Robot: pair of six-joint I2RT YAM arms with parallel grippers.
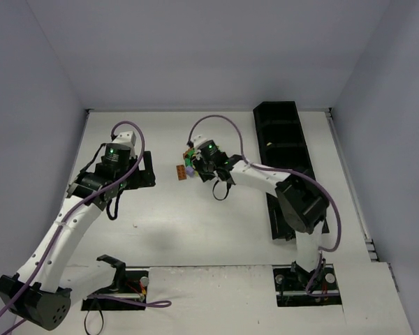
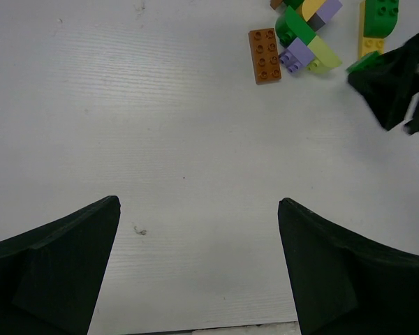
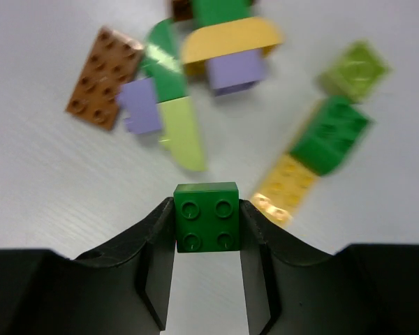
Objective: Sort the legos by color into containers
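Note:
My right gripper (image 3: 206,209) is shut on a dark green four-stud lego (image 3: 207,225), pinched on its two sides just above the table. Beyond it lies the loose pile: a brown plate (image 3: 105,77), lilac bricks (image 3: 141,105), a lime curved piece (image 3: 184,132), a yellow arch (image 3: 230,40), a green brick (image 3: 330,134) on a yellow one (image 3: 286,185), and a lime brick (image 3: 353,70). From above, the right gripper (image 1: 190,167) sits at the pile (image 1: 182,172). The black tray of containers (image 1: 286,153) stands to the right. My left gripper (image 2: 199,209) is open over bare table, left of the pile.
The left wrist view shows the brown plate (image 2: 264,55) and the pile (image 2: 307,35) at its upper right, with the right gripper's black fingers (image 2: 394,80) beside them. White walls enclose the table at the back and both sides.

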